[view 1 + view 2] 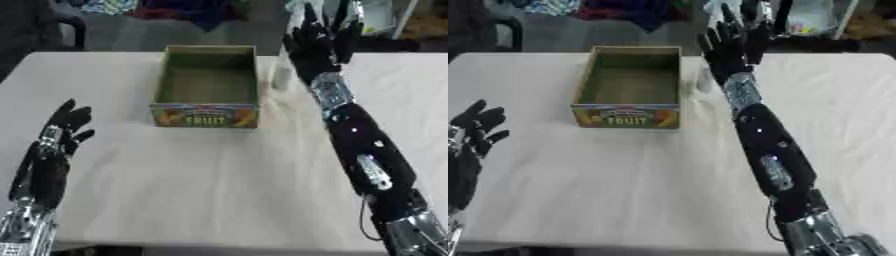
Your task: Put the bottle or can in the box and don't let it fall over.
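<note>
- Open cardboard box near the table's far edge, "FRUIT" printed on its front wall, nothing visible inside.
- Pale, clear bottle-like thing upright just right of the box, mostly hidden behind the right hand.
- Right hand extended far across the table, fingers straight and spread, holding nothing visible.
- Left hand idle at lower left, fingers relaxed and pointing up, empty.
</note>
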